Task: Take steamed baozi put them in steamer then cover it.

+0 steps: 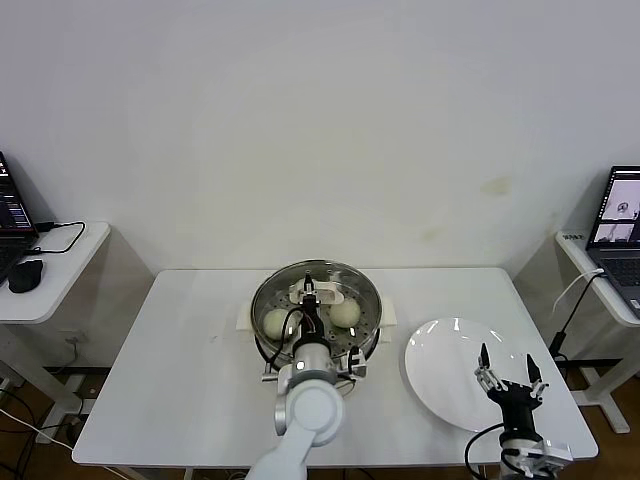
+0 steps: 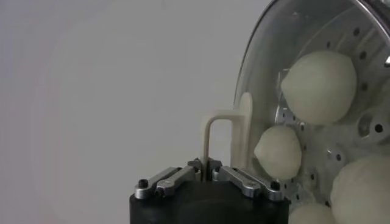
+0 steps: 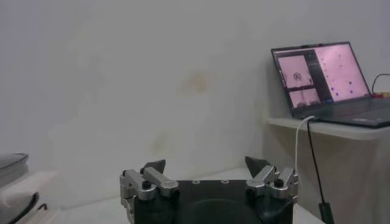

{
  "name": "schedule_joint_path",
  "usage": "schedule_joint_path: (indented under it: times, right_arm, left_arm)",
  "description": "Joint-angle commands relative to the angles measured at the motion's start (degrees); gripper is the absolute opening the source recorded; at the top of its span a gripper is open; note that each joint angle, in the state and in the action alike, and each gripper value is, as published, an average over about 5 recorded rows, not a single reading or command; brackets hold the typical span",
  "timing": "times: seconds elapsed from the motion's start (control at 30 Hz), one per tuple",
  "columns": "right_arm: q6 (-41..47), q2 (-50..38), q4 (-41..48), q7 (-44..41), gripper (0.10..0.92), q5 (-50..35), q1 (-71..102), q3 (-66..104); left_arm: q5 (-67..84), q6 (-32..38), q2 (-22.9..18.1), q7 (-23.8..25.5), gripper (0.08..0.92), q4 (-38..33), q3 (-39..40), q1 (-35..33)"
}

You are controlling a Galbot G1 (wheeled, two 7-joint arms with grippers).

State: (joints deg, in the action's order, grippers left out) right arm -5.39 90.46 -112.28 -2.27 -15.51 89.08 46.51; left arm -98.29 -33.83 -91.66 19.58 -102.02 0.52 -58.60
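Observation:
The steamer (image 1: 372, 335) stands at the middle of the table, with cream-white side handles. The clear glass cover (image 1: 330, 275) lies over it; whether it rests fully on the rim I cannot tell. My left gripper (image 1: 309, 292) is above the pot's centre, shut on the cover's cream-white handle (image 2: 225, 131). Through the glass, steamed baozi show on the perforated tray: two in the head view (image 1: 277, 322) (image 1: 345, 313), several in the left wrist view (image 2: 320, 85) (image 2: 278, 152). My right gripper (image 1: 510, 372) (image 3: 205, 164) hangs open and empty over the white plate.
An empty flat white plate (image 1: 440, 360) lies to the right of the steamer, near the table's front right. Side desks hold a laptop (image 1: 622, 225) at the right and a laptop with a mouse (image 1: 25, 273) at the left.

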Motion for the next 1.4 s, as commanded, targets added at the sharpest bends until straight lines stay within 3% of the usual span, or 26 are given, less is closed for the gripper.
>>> schedule_joint_path:
  times: [0.03, 0.47, 1.2, 1.4]
  right_arm:
    - [-0.10, 0.04, -0.09, -0.02, 0.823, 0.03, 0.10, -0.05]
    - [-0.26, 0.04, -0.15, 0.00, 0.823, 0.00, 0.23, 0.00]
    - [0.03, -0.12, 0.10, -0.19, 0.823, 0.09, -0.07, 0.49]
    - [0.04, -0.11, 0.05, -0.20, 0.823, 0.51, 0.23, 0.02]
  left_arm:
    - [0.26, 0.33, -0.01, -0.78, 0.135, 0.42, -0.01, -0.18]
    - [0.63, 1.28, 0.27, -1.03, 0.160, -0.37, -0.29, -0.54]
    - [2.51, 1.15, 3.96, 2.09, 0.774, -10.66, 1.20, -5.26]
    - [3.53, 1.18, 4.97, 2.41, 0.822, -14.27, 1.49, -6.90]
